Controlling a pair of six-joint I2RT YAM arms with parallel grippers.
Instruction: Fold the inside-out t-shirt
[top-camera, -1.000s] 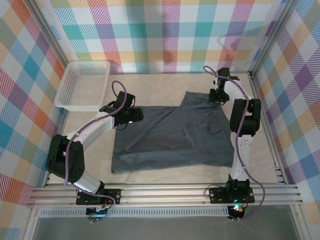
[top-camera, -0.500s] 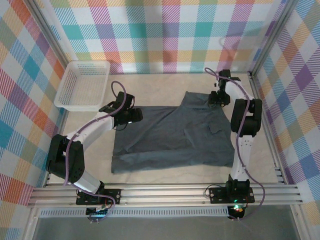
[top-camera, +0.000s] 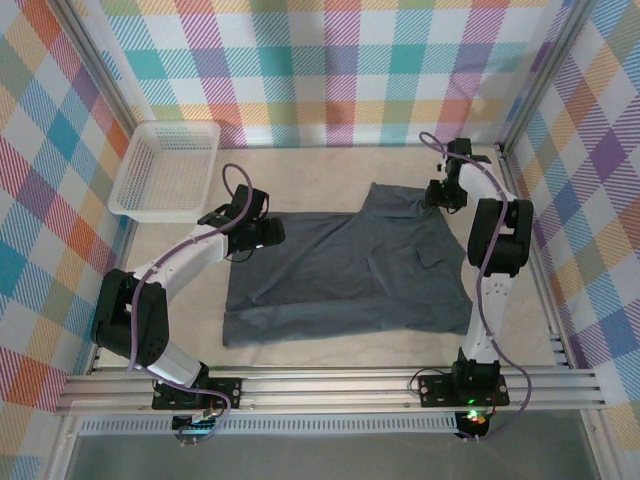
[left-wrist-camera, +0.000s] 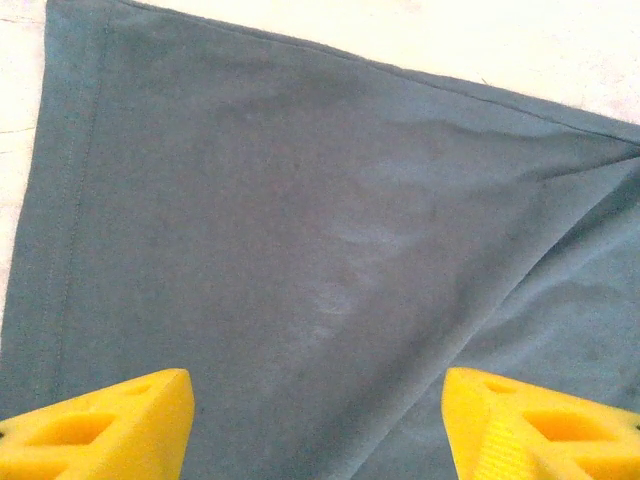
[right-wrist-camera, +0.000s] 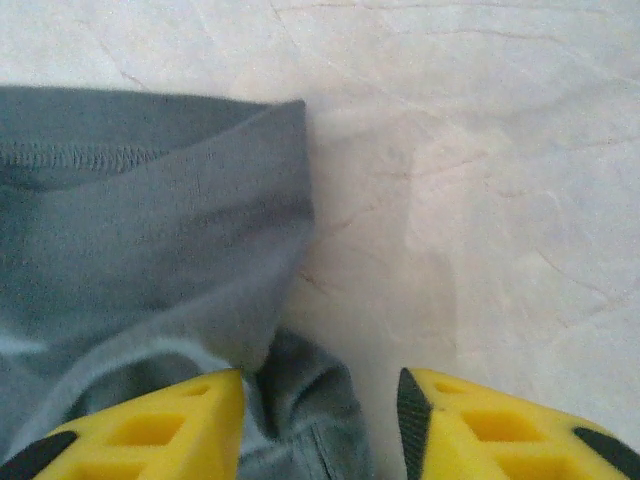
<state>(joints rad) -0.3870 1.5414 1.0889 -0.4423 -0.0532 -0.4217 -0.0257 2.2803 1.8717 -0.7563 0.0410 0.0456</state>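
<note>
In the top external view, the dark slate-grey soft-fabric inside-out t-shirt (top-camera: 340, 270) lay spread flat on the pale cream table (top-camera: 320, 165), between the two pincers. The left gripper (top-camera: 272, 232) sat over the garment's far-left corner, and the right gripper (top-camera: 437, 195) sat at its far-right sleeve. A white plastic mesh basket (top-camera: 165, 170) stood well apart from the left gripper, beyond it on its outer side. In the left wrist view, the left gripper (left-wrist-camera: 316, 385) stood wide, its yellow fingers (left-wrist-camera: 120, 420) well apart above smooth fabric that lay beneath and ahead of them. A stitched hem (left-wrist-camera: 75, 200) ran ahead of one finger. In the right wrist view, the right gripper (right-wrist-camera: 320, 385) stood at a narrower gap, unclamped. A bunched fold of the inside-out t-shirt (right-wrist-camera: 150, 220) lay between its fingers, against one of them, with bare table (right-wrist-camera: 480, 180) beside the other. The sleeve's stitched edge lay ahead of the pincer.
</note>
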